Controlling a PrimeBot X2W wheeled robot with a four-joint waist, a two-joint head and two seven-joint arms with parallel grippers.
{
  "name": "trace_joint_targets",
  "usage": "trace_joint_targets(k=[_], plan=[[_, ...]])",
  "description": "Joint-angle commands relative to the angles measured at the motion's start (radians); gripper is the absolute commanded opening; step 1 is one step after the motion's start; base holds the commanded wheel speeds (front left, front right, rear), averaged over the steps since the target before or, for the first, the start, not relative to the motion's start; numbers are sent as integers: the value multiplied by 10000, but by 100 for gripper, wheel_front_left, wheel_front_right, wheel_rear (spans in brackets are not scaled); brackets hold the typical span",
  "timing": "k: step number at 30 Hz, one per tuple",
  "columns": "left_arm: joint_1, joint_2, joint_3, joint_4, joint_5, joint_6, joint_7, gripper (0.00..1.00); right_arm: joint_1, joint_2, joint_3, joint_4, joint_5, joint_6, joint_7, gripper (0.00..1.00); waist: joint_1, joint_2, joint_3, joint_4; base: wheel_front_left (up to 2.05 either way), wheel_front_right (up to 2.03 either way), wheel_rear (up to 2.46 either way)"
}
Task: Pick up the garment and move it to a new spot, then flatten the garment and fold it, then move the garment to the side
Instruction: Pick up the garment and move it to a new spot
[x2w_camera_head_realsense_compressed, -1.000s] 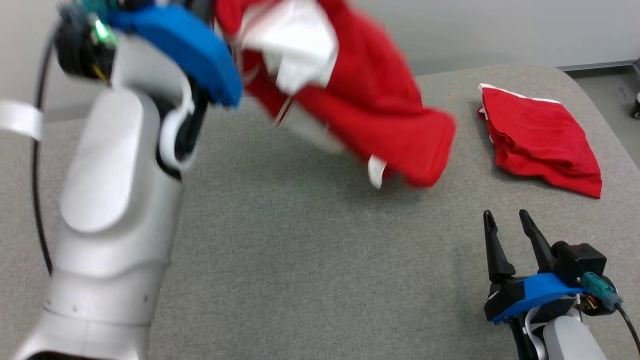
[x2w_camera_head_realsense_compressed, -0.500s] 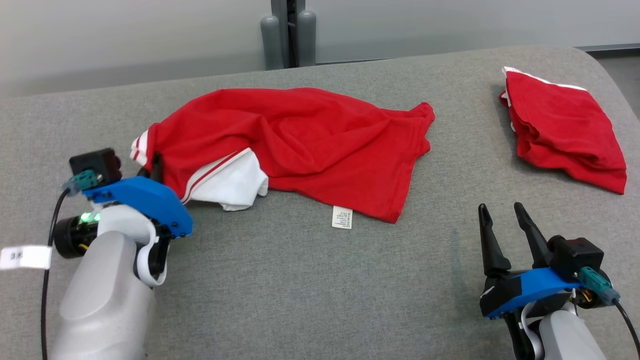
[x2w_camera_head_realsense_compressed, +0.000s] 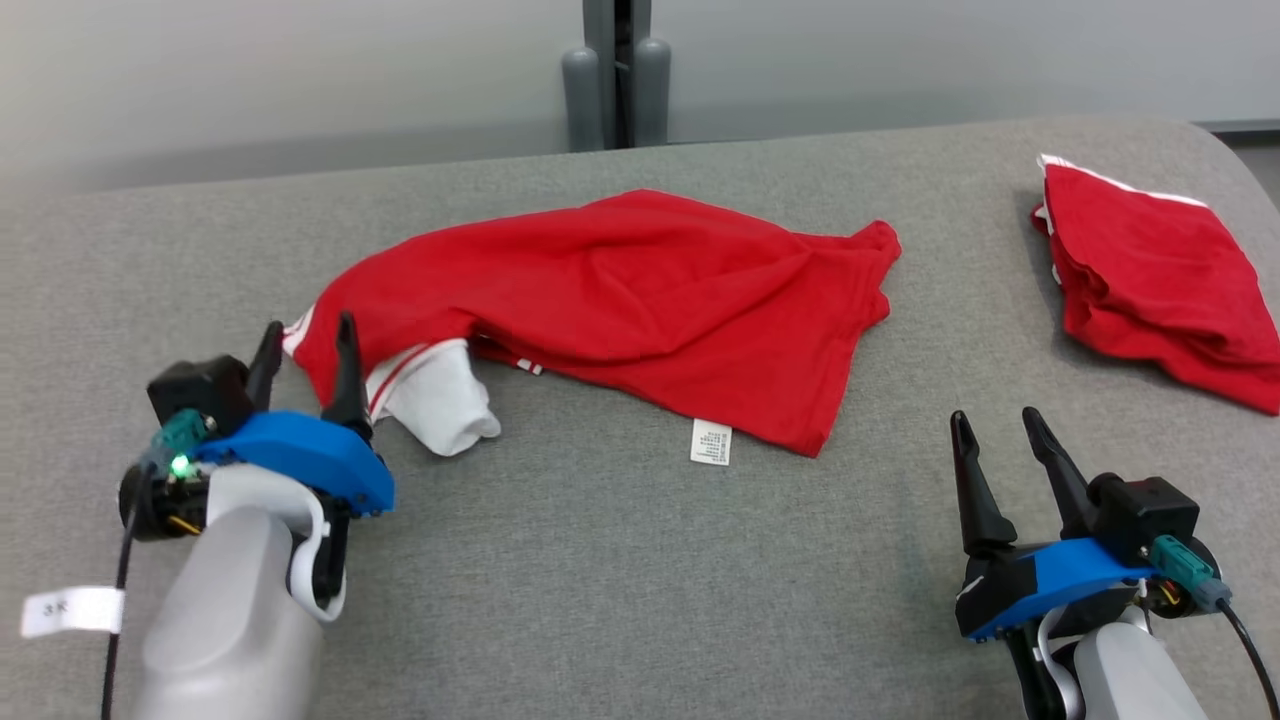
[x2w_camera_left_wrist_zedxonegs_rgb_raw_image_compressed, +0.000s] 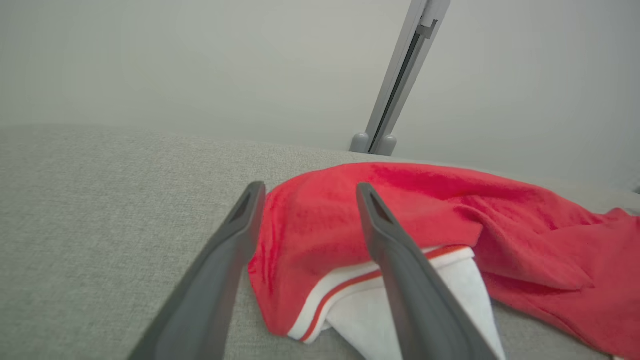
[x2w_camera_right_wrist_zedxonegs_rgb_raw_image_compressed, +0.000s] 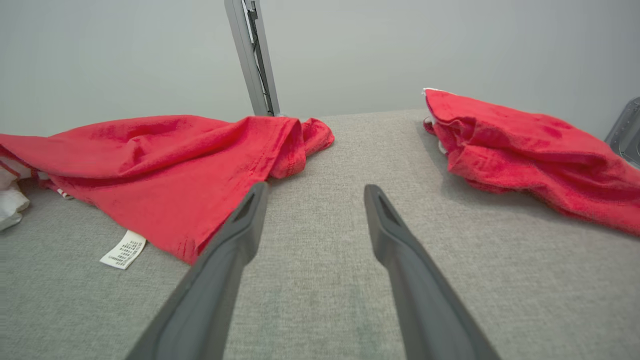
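Observation:
The garment (x2w_camera_head_realsense_compressed: 620, 300), a red shirt with a white sleeve trimmed in red and white, lies crumpled across the middle of the grey table (x2w_camera_head_realsense_compressed: 600, 580); its white care label (x2w_camera_head_realsense_compressed: 711, 442) sticks out at the front edge. My left gripper (x2w_camera_head_realsense_compressed: 306, 336) stands open at the garment's left end, its fingers on either side of the red shoulder fold (x2w_camera_left_wrist_zedxonegs_rgb_raw_image_compressed: 305, 230) without pinching it. In the right wrist view the garment (x2w_camera_right_wrist_zedxonegs_rgb_raw_image_compressed: 165, 155) spreads to the left. My right gripper (x2w_camera_head_realsense_compressed: 996, 424) is open above bare table at the lower right, nothing between its fingers.
A second red garment (x2w_camera_head_realsense_compressed: 1150, 280), folded, lies at the table's far right, also seen as a folded red garment (x2w_camera_right_wrist_zedxonegs_rgb_raw_image_compressed: 525, 145) in the right wrist view. A grey post (x2w_camera_head_realsense_compressed: 620, 70) rises behind the table against a pale wall. Bare table stretches along the front.
The left gripper swung the garment down from the air, laid it on the table and opened, letting go of the shoulder. The right arm kept still. The head camera shifted slightly.

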Motion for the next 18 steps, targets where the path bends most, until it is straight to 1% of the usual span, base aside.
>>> trace_joint_targets(k=[1,4,10,18], plan=[[169,-25,-1,-30,64,-17,-57,100,102,-18,-4,-42,-52,1,-58,100,0,-1,-19,10,0,0,0],[696,-149,-87,-319,44,-168,-268,100,256,-18,1,-185,-179,1,-59,100,0,-1,-235,204,0,0,0],[1579,-378,-186,-1003,139,-221,-371,100,500,-20,50,-354,-310,1,-59,100,0,-1,-481,438,0,0,0],[3263,-733,33,-2594,443,26,-382,100,963,-20,162,-531,-293,1,-59,100,0,-1,-877,671,0,0,0]])
